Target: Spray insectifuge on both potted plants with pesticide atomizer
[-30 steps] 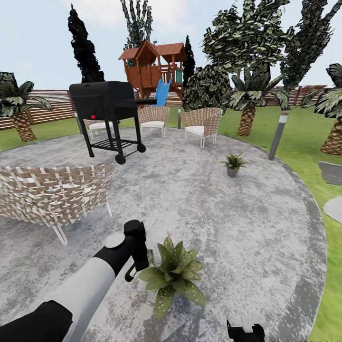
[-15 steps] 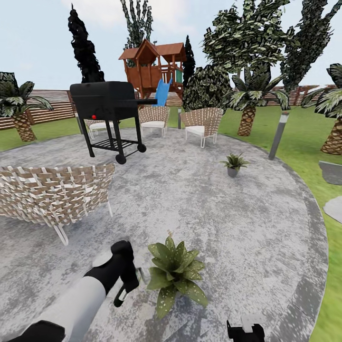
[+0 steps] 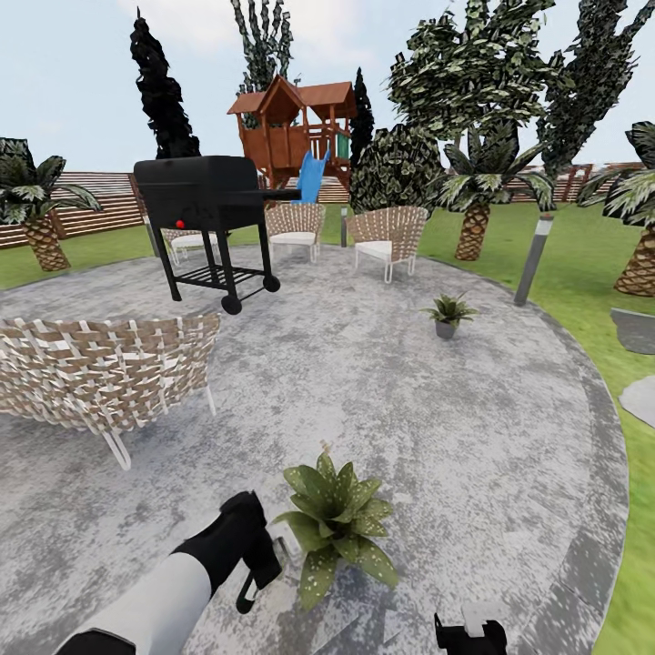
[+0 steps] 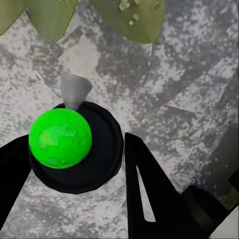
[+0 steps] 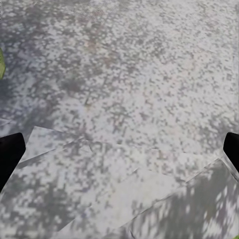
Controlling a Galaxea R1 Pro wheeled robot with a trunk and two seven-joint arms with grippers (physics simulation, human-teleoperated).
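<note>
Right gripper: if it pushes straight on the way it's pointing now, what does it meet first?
Most likely the grey paved patio: the right gripper points at bare paving with its fingers spread wide and nothing between them. How far off the paving lies is unclear.

Bright, even daylight. Soft mottled shadows dapple the patio (image 3: 437,418). Coarse, pixelated render; trees bow at the edges; the wrist views' textures are blurry.

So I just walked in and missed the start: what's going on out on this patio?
The robot's left gripper is closed around the pesticide atomizer, seen from above with its bright green top and grey nozzle, right beside the nearer potted plant on the grey patio. The second potted plant sits farther off, near a wicker chair. The right gripper hangs open and empty over bare paving.
</note>
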